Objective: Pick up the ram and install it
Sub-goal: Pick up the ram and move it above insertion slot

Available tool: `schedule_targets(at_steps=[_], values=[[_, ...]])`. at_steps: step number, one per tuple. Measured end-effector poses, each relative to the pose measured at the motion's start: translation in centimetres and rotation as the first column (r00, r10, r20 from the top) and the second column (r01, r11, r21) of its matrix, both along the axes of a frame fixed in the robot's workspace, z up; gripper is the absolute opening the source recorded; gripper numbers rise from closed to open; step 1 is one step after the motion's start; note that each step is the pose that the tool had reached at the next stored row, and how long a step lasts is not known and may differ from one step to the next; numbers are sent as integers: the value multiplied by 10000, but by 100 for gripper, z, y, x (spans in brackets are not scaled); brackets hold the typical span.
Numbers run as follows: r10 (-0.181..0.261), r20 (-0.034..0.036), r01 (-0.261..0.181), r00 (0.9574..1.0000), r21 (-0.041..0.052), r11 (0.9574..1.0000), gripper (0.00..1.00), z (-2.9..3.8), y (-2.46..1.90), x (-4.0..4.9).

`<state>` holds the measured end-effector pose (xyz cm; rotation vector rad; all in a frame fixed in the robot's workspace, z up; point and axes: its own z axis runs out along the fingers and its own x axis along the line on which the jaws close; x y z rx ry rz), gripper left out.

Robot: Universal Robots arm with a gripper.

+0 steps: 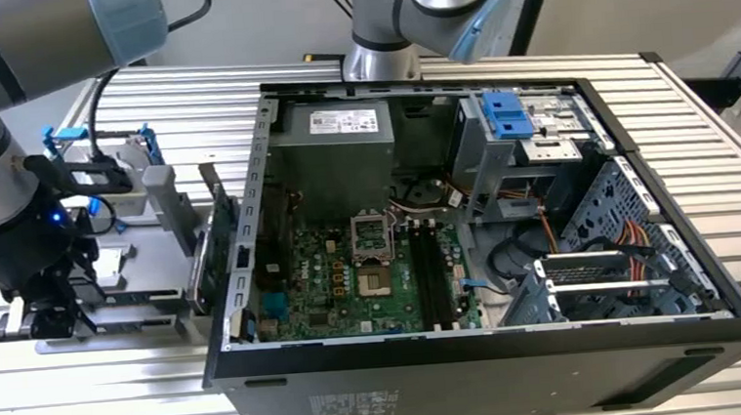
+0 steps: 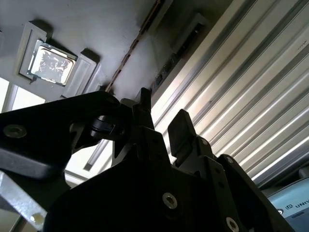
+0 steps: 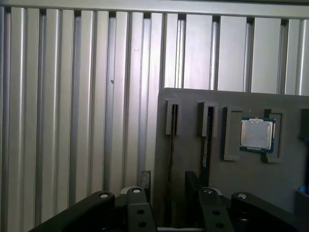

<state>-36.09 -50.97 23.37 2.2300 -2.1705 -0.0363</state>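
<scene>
The ram (image 3: 170,154) stands on edge in a narrow slot of a grey holder plate (image 3: 285,193), showing as a thin dark line. In the second wrist view the ram (image 2: 130,50) runs as a thin brownish line toward the fingers. My gripper (image 3: 169,182) hovers over the near end of that slot, open, with one fingertip on each side of the stick's line and a gap between them. I cannot tell whether a pad touches the stick. In the exterior view the gripper (image 1: 49,318) hangs low over the holder plate (image 1: 136,317), at the exterior view's left of the open computer case (image 1: 485,351).
A second slot (image 3: 207,137) beside the ram holds another thin board. A square processor chip (image 3: 257,134) lies in a recess of the plate. Inside the case, the motherboard's long dark memory slots (image 1: 434,276) run beside the processor socket (image 1: 371,256). A blue-framed drive (image 1: 106,167) and an upright green card (image 1: 225,239) stand near the arm.
</scene>
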Motion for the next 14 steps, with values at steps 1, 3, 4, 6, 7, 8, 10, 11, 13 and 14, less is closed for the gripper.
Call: schedule_targets(at_steps=[1,3,4,6,7,8,10,11,13,14], values=[[0,0,0,10000,0,10000,100,-8,0,0],[1,0,-1,10000,0,10000,100,-22,0,4],[1,-1,-1,10000,-1,10000,100,-26,0,8],[2,-1,-2,10000,-1,10000,100,-37,0,20],[-1,-1,1,10000,-1,10000,100,-43,1,26],[-3,0,3,10000,0,10000,100,-49,1,33],[-16,-1,16,10000,-1,10000,100,-62,2,46],[-25,-1,25,10000,0,10000,100,-68,2,52],[-37,0,37,10000,0,10000,100,-79,2,62],[-39,-1,39,10000,-1,10000,100,-83,2,65]])
